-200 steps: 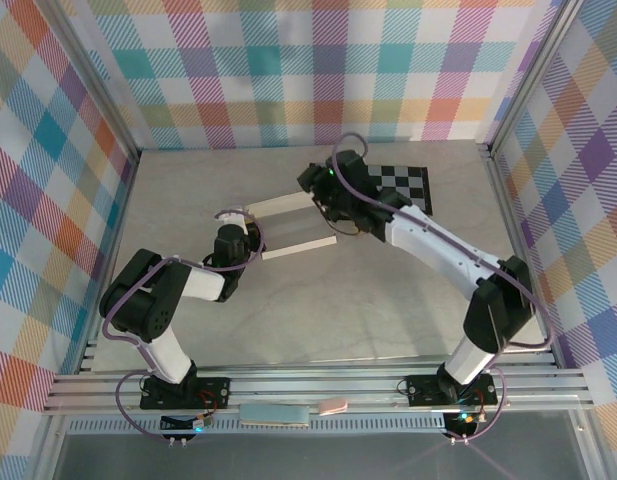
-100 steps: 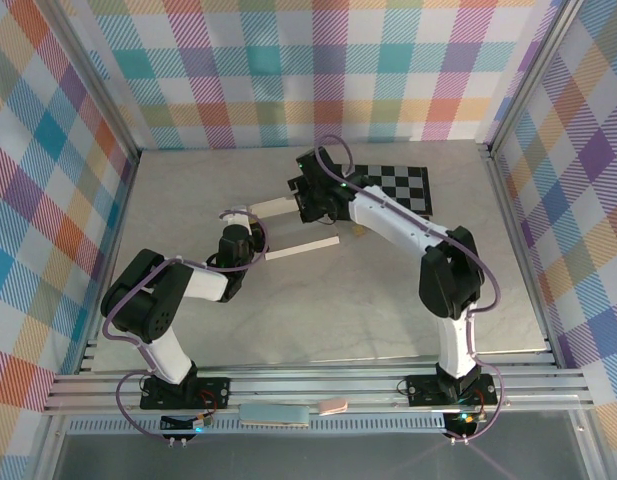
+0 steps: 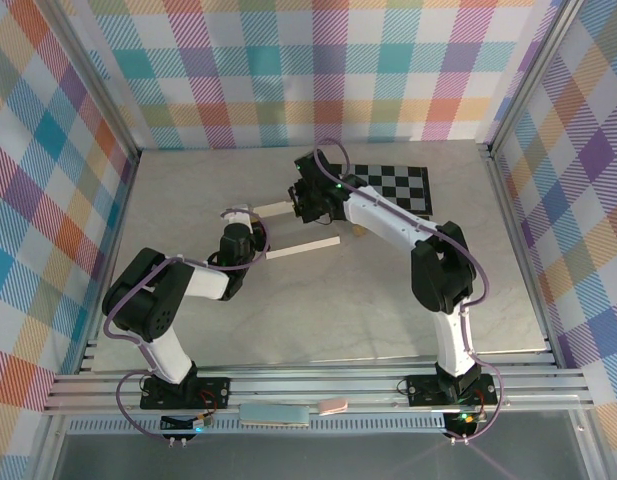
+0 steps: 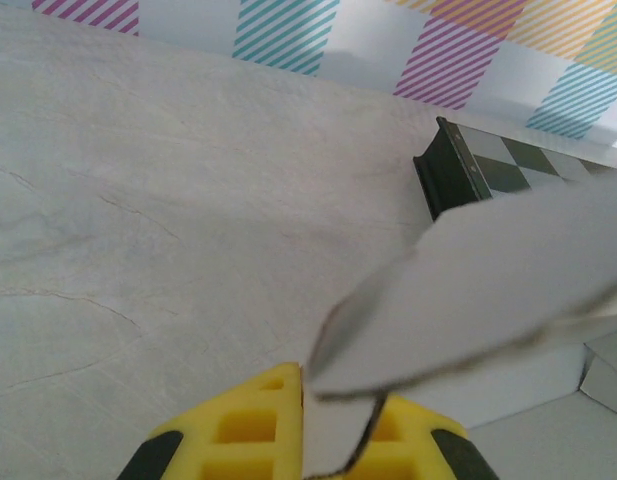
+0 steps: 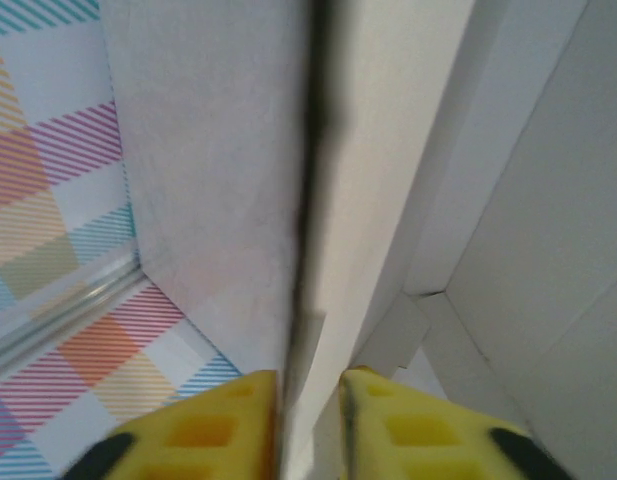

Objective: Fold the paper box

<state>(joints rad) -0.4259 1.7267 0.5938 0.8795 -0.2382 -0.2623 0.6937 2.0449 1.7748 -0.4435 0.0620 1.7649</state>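
The right arm has drawn its elbow in, and the right gripper [image 3: 306,200] has moved left along the paper box [image 3: 303,248] and closed on its far wall.

In the right wrist view the right gripper [image 5: 310,400] stands pinched on an upright panel [image 5: 388,150], one yellow finger on each side of it. The left gripper [image 4: 306,425] is clamped on a flap [image 4: 488,290] at the left end of the box. The box lies in the middle of the table [image 3: 288,320] between both tools, with its long axis going left to right and its right end a little farther. I judge the right arm nearer for pressing this wall inward. The chessboard [image 3: 393,185] lies close on the far right and could limit a swing that way.
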